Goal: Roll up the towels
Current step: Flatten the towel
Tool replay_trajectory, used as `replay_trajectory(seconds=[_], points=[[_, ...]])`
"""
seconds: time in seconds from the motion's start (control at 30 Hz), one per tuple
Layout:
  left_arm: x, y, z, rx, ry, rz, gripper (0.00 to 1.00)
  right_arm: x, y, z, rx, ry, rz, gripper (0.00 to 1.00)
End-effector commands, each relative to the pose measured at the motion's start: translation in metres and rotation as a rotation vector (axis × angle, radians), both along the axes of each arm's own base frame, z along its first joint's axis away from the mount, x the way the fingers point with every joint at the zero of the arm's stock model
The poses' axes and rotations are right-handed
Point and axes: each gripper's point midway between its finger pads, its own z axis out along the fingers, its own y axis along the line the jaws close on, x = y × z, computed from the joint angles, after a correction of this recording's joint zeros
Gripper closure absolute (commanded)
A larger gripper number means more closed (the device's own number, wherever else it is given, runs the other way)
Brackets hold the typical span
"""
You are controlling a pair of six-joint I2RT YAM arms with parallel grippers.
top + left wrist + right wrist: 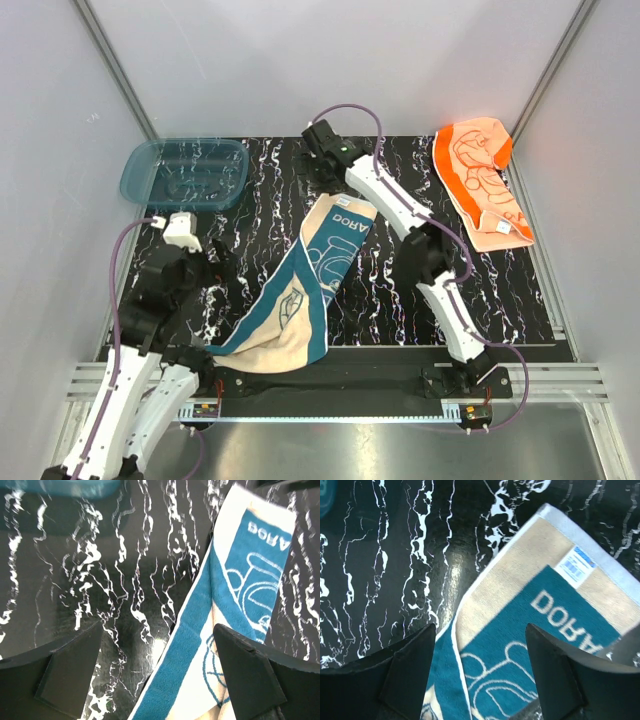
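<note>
The teal-blue towel with cream drawings lies in a long diagonal strip, from mid-table down to the near left edge, partly folded over itself. My right gripper hovers open over its far end. In the right wrist view that gripper has the towel spanning the gap between its fingers, with a lettered band and a label showing. My left gripper stands open to the left of the strip. In the left wrist view the towel passes under the right finger of this gripper. The orange towel lies flat at the far right.
A translucent blue plastic tub sits at the far left corner of the black marbled mat, and its rim shows at the top of the left wrist view. White walls enclose the mat on three sides.
</note>
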Motion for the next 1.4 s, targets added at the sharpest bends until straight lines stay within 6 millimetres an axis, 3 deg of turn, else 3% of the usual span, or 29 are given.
replay_trajectory(seconds=[0.0,0.13,0.4,0.8,1.13,1.37], points=[[0.000,0.008,0.014,0.007,-0.074,0.034,0.01,-0.003,-0.002,-0.024,-0.053,0.063,-0.015,0.21],[0.000,0.007,0.013,0.004,-0.073,0.029,0.01,-0.017,0.008,-0.051,-0.049,0.130,-0.011,0.26],[-0.001,0.004,0.014,-0.004,-0.085,0.016,0.01,-0.061,0.053,-0.075,-0.083,0.166,0.121,0.28],[-0.001,0.004,0.014,-0.006,-0.088,0.012,0.01,-0.085,0.066,-0.093,-0.096,0.211,0.145,0.38],[-0.002,0.003,0.014,-0.009,-0.089,0.011,0.01,-0.090,0.063,-0.110,-0.116,0.239,0.149,0.62],[-0.001,0.003,0.013,-0.008,-0.085,0.011,0.01,-0.082,0.056,-0.088,-0.136,0.173,0.134,0.94]])
